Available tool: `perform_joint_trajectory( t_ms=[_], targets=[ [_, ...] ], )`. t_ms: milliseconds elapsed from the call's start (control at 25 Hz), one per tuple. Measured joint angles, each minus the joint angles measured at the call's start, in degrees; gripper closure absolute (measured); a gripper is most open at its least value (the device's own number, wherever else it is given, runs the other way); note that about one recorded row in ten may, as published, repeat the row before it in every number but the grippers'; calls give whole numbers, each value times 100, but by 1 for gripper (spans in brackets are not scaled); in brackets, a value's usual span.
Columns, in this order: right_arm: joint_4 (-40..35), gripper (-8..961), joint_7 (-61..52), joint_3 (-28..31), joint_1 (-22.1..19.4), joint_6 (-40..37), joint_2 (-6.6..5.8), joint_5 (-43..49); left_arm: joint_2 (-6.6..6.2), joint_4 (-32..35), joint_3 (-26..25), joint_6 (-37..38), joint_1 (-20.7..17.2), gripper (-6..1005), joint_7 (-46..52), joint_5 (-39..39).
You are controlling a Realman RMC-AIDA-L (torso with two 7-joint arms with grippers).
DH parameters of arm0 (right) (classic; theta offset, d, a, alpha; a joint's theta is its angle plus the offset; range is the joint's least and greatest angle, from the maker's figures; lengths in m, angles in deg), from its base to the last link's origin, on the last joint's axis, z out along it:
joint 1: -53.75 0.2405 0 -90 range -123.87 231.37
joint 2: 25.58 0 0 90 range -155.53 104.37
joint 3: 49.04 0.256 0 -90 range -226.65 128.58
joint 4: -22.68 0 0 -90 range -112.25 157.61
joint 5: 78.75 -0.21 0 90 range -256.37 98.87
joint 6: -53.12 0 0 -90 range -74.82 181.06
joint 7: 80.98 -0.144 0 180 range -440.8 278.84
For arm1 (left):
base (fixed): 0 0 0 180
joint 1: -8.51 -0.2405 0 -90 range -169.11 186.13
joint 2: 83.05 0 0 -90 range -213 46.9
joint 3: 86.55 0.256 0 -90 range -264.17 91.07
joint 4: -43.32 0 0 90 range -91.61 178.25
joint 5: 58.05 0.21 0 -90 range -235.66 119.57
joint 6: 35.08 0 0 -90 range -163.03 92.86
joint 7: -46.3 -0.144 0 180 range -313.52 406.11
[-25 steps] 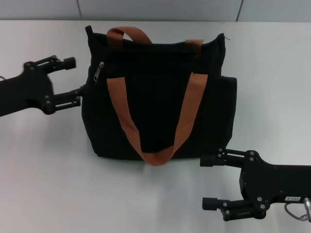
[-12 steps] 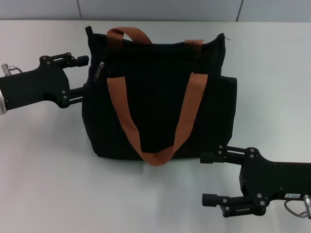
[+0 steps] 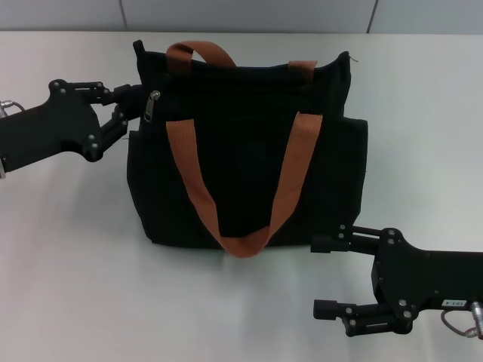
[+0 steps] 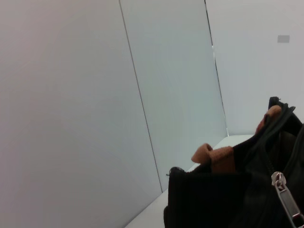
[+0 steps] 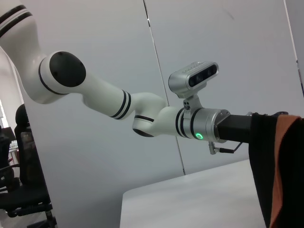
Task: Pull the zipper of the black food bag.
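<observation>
The black food bag point(image 3: 241, 158) stands upright in the middle of the table, its orange-brown straps point(image 3: 189, 173) hanging down the front. The zipper's silver pull tab point(image 3: 153, 105) hangs at the bag's upper left corner. My left gripper point(image 3: 130, 104) is right beside that corner, just left of the tab, and its tips merge with the black fabric. The left wrist view shows the tab point(image 4: 286, 198) close up on the bag point(image 4: 213, 204). My right gripper point(image 3: 323, 277) is open on the near right, in front of the bag's lower right corner, holding nothing.
The bag sits on a white table point(image 3: 75, 264) with grey wall panels point(image 3: 249, 15) behind it. In the right wrist view, the left arm point(image 5: 118, 102) reaches in from the left to the bag's edge point(image 5: 263, 166).
My left gripper has moved right and up, from beside the bag's left side to its upper left corner by the pull tab. The right arm and the bag have stayed put.
</observation>
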Motion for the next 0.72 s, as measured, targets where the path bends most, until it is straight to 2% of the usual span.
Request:
perform_joint_trajectory(
  t_ms=[320, 400, 520, 560, 600, 720],
  targets=[
    [0, 135, -5, 2, 43, -236, 6, -104, 0, 0, -14, 291, -61, 818, 4, -17],
    [-9, 135, -184, 20, 82, -535, -2, -349, -1, -2, -31, 335, -97, 977, 4, -79],
    [-39, 135, -501, 22, 114, -676, -14, -698, -1, -14, -38, 343, -142, 977, 2, -212],
    [-128, 136, -978, 20, 181, -729, -24, -1098, 0, -17, -40, 347, -165, 977, -29, -267],
    [-128, 136, -978, 20, 181, -729, -24, -1098, 0, -17, -40, 347, -165, 976, -29, -267],
    [-482, 136, -2059, -6, 385, -764, -31, -1570, 19, -22, -41, 349, -224, 976, -196, -360]
  ],
)
